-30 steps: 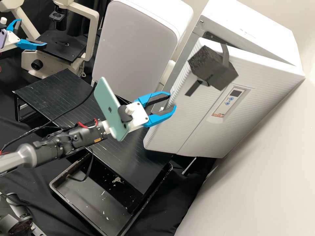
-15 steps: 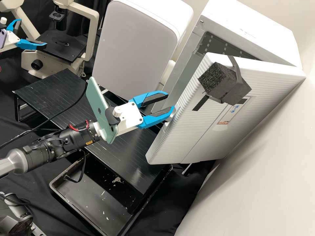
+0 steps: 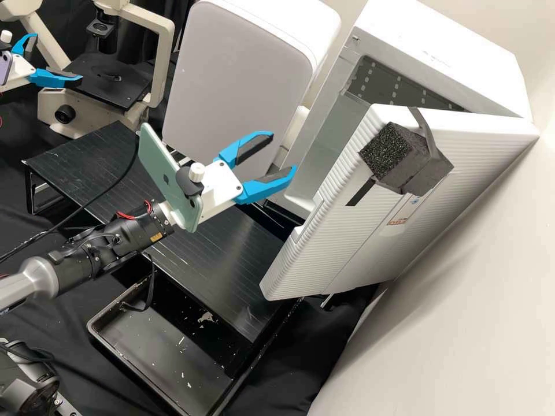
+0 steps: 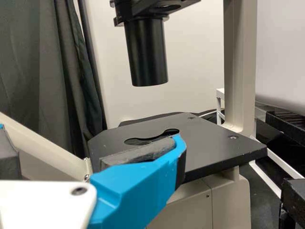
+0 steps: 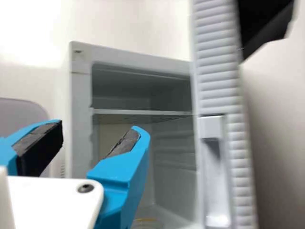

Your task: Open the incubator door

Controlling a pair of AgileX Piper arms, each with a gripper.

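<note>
Swinging farther out from the incubator (image 3: 451, 63) than in the earlier frames, the door (image 3: 341, 237) is now baring much more of the chamber (image 5: 176, 143), and a shelf (image 5: 143, 112) is showing inside it. Meanwhile the right gripper (image 3: 283, 152) is backing off from the door's free edge, and its fingers are spreading wide with nothing between them. They are hanging just in front of the incubator's opening, apart from the handle recess (image 5: 217, 176) as far as I can judge, though the slant is making depth uncertain. A dark foam block (image 3: 407, 159) is riding on the door, strapped near its upper corner. Well apart from the incubator, beside the microscope (image 4: 240, 62), the left gripper (image 3: 58, 58) is resting empty, its fingers standing wide. For the task, the door is clearly standing ajar, so any remaining work is probably becoming a matter of widening it.
</note>
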